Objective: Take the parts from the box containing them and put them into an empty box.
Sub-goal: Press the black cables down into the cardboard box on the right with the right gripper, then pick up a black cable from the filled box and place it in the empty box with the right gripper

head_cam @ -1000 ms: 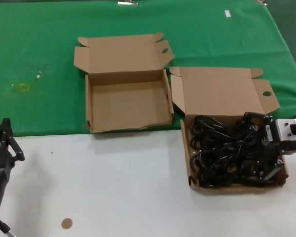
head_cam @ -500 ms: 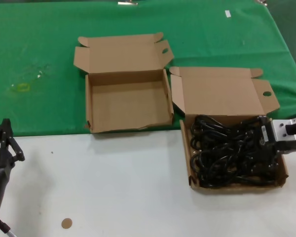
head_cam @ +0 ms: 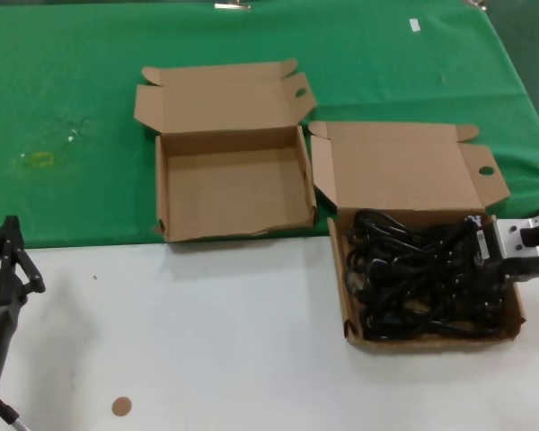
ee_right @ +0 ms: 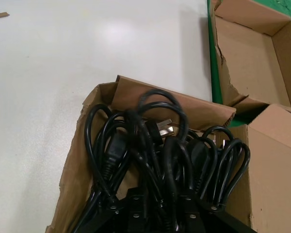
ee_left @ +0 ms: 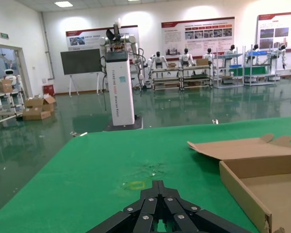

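Low in the frame, at bottom centre, the left gripper (ee_left: pixel 158 224) shows its black linked fingers drawn together to a point over the green table cover (ee_left: pixel 87 179). At the right edge sits an empty box (ee_left: pixel 262 182), brown cardboard, its lid lying open behind it. A faint yellowish smear (ee_left: pixel 137 185) marks the cloth just ahead of the gripper. Beyond the table, a white pillar-like stand (ee_left: pixel 120 87) rises in the upper middle, with display boards (ee_left: pixel 199 36) along the far wall.
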`<state>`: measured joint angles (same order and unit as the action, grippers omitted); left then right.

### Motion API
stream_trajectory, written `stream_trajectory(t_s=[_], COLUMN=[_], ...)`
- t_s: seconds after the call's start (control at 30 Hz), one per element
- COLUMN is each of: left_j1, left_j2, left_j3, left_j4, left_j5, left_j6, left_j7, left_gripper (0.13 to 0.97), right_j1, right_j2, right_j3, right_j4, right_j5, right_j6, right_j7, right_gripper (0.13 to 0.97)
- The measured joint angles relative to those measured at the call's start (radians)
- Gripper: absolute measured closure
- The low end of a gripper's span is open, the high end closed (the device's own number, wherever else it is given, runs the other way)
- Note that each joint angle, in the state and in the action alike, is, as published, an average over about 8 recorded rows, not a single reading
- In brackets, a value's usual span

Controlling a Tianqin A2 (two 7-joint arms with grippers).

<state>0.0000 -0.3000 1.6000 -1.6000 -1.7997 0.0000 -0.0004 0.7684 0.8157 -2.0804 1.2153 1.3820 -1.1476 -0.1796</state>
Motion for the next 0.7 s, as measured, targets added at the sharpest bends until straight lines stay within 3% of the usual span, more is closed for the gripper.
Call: stream_trajectory(t_s=[0.1,0.7], left_j1=[0.000,0.000], left_j2=[0.000,0.000], left_j3=[0.000,0.000], left_j4=[0.000,0.000], left_j5=[0.000,0.000], left_j6=[0.000,0.000], left_j7=[0.000,0.000], left_gripper=[0.953,0.953], right_j1=[-0.002,0.020], right_j2=[0.003,0.038], right_j3=[0.003,0.019], right_j4=[0.006,0.054], right_j5=[0.000,0.009], right_j6=[-0.004,-0.067], right_j7=[0.003,0.048], right_gripper=[0.832,0.890])
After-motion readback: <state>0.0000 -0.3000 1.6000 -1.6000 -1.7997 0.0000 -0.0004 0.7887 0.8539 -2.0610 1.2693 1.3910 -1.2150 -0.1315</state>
